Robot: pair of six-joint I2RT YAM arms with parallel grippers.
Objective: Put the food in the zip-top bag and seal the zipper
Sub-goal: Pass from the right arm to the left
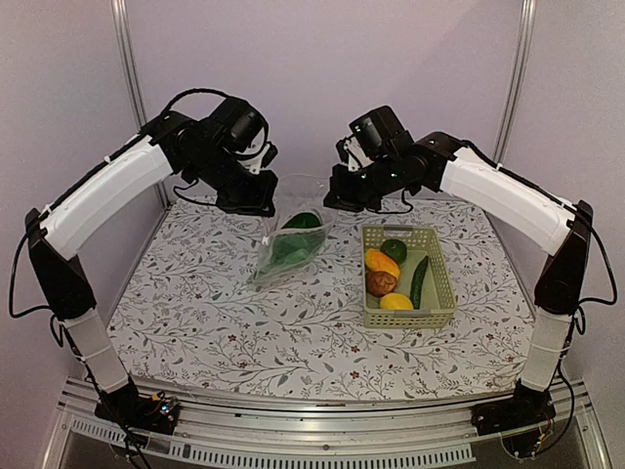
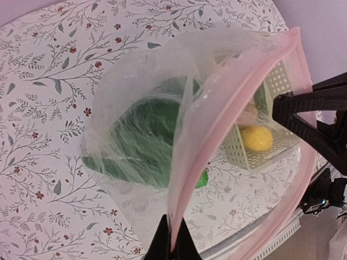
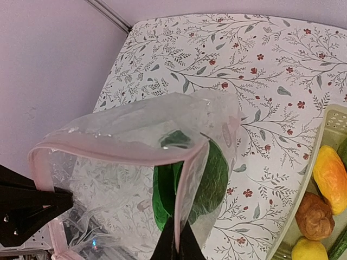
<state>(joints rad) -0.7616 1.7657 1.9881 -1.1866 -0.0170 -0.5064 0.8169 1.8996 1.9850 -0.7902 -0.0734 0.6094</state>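
Well, the zip-top bag (image 1: 291, 239) hangs between the left pincer (image 2: 172, 230) and the right pincer (image 3: 178, 233), each clamped tight on the pink zipper (image 2: 209, 122) at opposite ends of the mouth. Both arms arch up and lean inward, wrists tipped down over the far bench (image 1: 244, 332). Mouth up, the bag slopes lengthwise toward the near left, bottom resting on the bench, a leafy green (image 2: 146, 141) inside; the other food (image 1: 382, 262) sits in the basket (image 1: 439, 313).

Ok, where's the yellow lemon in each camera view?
Top external: lemon at the basket's near end, right of centre.
Left wrist: lemon right of centre, behind the bag's plastic.
Right wrist: lemon at bottom right, below the potato.
Shared landmark: the pale green basket.
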